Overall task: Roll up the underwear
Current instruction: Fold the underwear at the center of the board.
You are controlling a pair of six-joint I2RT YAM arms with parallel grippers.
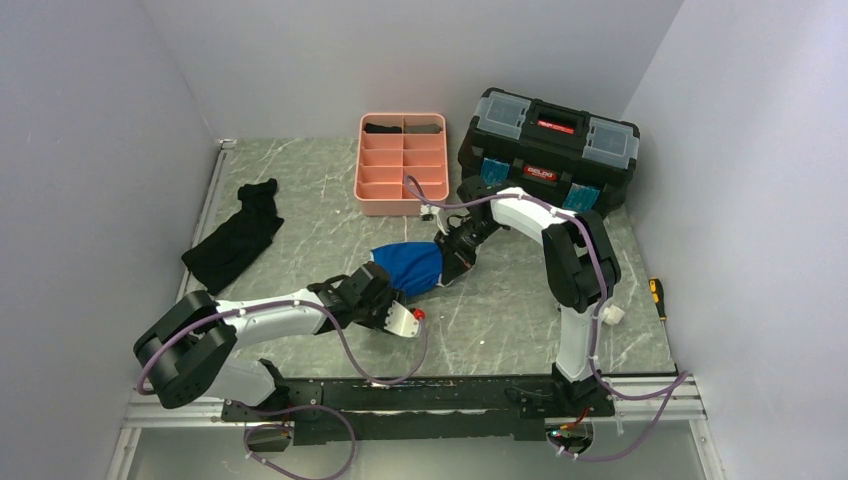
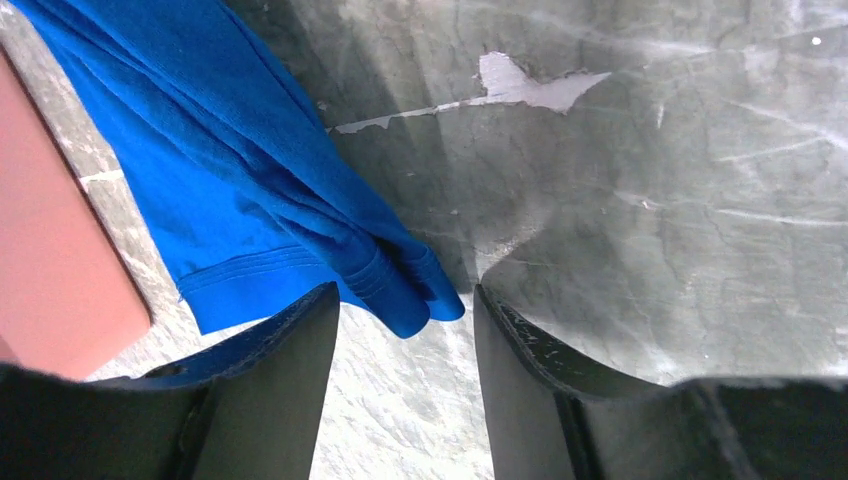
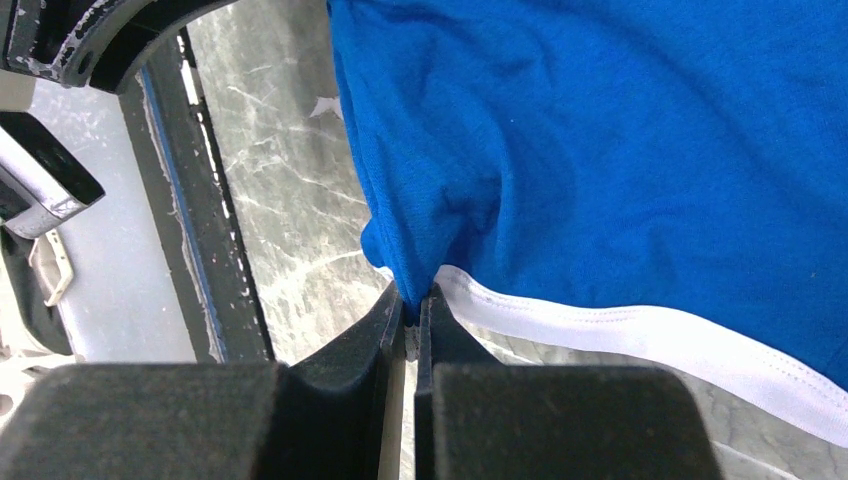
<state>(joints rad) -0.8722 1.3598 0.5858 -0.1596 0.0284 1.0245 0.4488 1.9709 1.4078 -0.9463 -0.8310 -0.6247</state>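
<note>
Mid-table lies one underwear (image 1: 408,265), right gripper (image 3: 415,300) pinching it, left gripper (image 2: 405,297) spread.

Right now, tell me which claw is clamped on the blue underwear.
The right claw, its fingers pinched shut on the edge of the underwear. The left claw stands open, gripping nothing.
</note>
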